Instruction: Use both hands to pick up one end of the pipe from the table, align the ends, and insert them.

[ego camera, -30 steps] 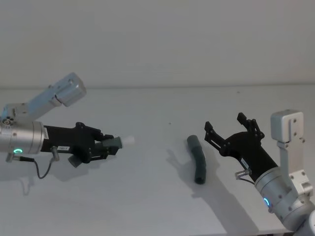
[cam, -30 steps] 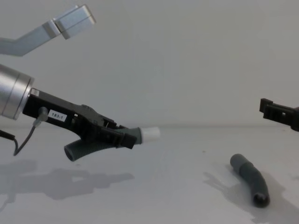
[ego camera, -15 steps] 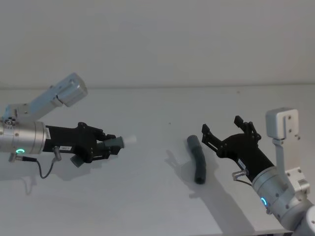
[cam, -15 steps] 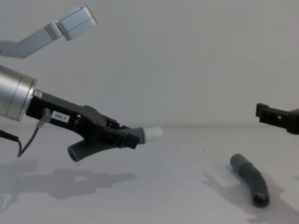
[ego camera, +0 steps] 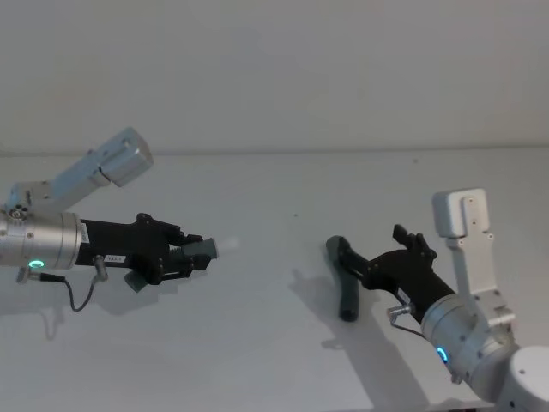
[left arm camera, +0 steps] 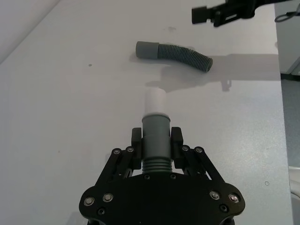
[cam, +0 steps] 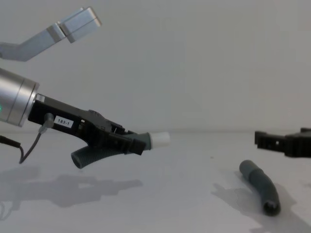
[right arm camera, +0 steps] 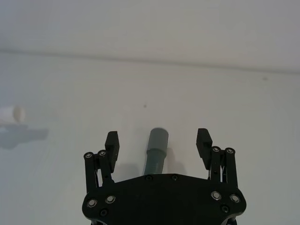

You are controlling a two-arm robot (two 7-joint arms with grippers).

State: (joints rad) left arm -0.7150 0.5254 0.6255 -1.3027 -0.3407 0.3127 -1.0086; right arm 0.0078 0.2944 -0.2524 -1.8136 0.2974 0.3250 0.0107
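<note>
L gripper (ego camera: 199,251) is clamping hose pc 1 (left arm camera: 155,136), white-tipped. R gripper (right arm camera: 158,140), jaws spread, is hovering over hose pc 2 (cam: 260,184), grey-cuffed

Two black grippers, one on each arm: the left gripper (ego camera: 199,251) and the right gripper (ego camera: 373,249). Two curved, ribbed, dark grey hose pieces: the held piece (left arm camera: 155,136), clamped in the left gripper, and the lying piece (cam: 260,182), flat on the table (ego camera: 257,343). One white tip (cam: 160,140), on the held piece. Two smooth grey cuffs (left arm camera: 147,48), one on each piece. One plain pale table. Two glowing ring lights, one per wrist: the left light (ego camera: 32,263) and the right light (ego camera: 442,354).
</note>
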